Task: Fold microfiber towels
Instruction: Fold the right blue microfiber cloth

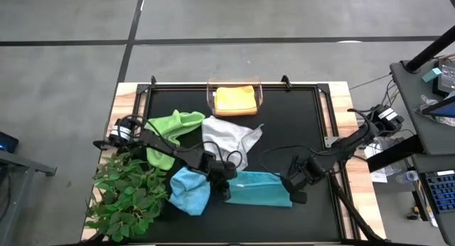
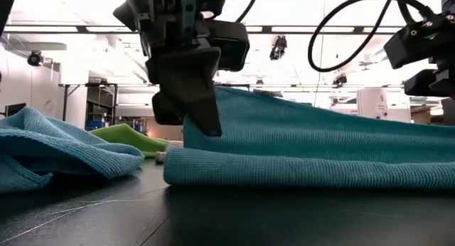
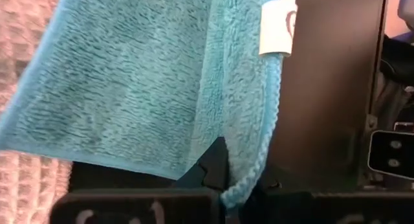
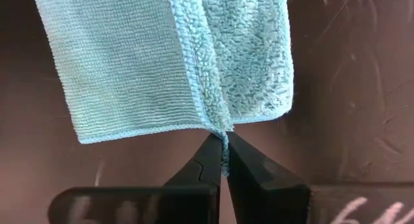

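fuzzy cloth teal towel (image 1: pixel 259 188), matt black table (image 1: pixel 298 125)

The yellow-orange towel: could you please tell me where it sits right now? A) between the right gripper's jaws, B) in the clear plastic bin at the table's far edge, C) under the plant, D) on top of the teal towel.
B: in the high view the yellow-orange towel lies inside the clear plastic bin at the far edge, away from both grippers, which are shut on the teal towel.

Glaring overhead lights; soft, blurred wrist close-ups.
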Controlling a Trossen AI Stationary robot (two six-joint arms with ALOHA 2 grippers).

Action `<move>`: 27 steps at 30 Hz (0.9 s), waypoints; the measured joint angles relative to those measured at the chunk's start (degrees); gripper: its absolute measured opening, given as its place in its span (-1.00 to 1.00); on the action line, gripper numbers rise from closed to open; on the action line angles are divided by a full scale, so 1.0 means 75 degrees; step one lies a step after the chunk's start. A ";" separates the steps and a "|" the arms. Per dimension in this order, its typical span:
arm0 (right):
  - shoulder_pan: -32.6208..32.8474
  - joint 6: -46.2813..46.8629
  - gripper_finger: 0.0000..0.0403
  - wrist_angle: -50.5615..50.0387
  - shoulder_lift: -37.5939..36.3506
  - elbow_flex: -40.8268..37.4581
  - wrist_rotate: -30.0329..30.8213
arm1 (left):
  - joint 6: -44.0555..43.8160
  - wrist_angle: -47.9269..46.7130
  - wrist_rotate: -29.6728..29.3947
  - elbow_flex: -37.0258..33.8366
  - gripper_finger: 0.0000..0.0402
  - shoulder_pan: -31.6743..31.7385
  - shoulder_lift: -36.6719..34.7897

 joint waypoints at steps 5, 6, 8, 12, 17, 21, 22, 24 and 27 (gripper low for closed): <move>-0.0044 -0.0009 -0.96 -0.0027 0.0017 0.0000 -0.0004 | 0.0003 -0.0058 -0.0136 0.0000 -1.00 0.0116 -0.0013; -0.0044 -0.0009 -0.96 -0.0023 0.0017 0.0000 -0.0004 | 0.0006 -0.0093 -0.0140 0.0000 -1.00 0.0133 -0.0025; -0.0044 -0.0005 -0.96 -0.0021 0.0017 0.0000 0.0016 | 0.0006 -0.0175 -0.0146 0.0000 -1.00 0.0169 -0.0045; -0.0097 0.0108 -0.95 -0.0011 0.0017 0.0000 0.0066 | 0.0021 -0.0195 -0.0153 0.0000 -1.00 0.0194 -0.0040; -0.0269 0.0112 -0.85 -0.0114 0.0015 0.0023 0.0191 | 0.0301 -0.0205 -0.0169 -0.0003 -1.00 0.0228 -0.0020; -0.0380 0.0090 -0.74 -0.0532 0.0012 0.0113 0.0198 | 0.0458 -0.0206 -0.0178 -0.0003 -0.91 0.0245 -0.0017; -0.0383 0.0093 -0.72 -0.0626 0.0012 0.0139 0.0215 | 0.0502 -0.0204 -0.0179 -0.0003 -0.86 0.0248 -0.0017; -0.0379 0.0093 -0.67 -0.0719 0.0009 0.0182 0.0214 | 0.0640 -0.0202 -0.0196 -0.0003 -0.73 0.0248 -0.0017; -0.0379 0.0093 -0.60 -0.0956 0.0009 0.0253 0.0206 | 0.0672 -0.0204 -0.0262 -0.0003 -0.51 0.0268 -0.0017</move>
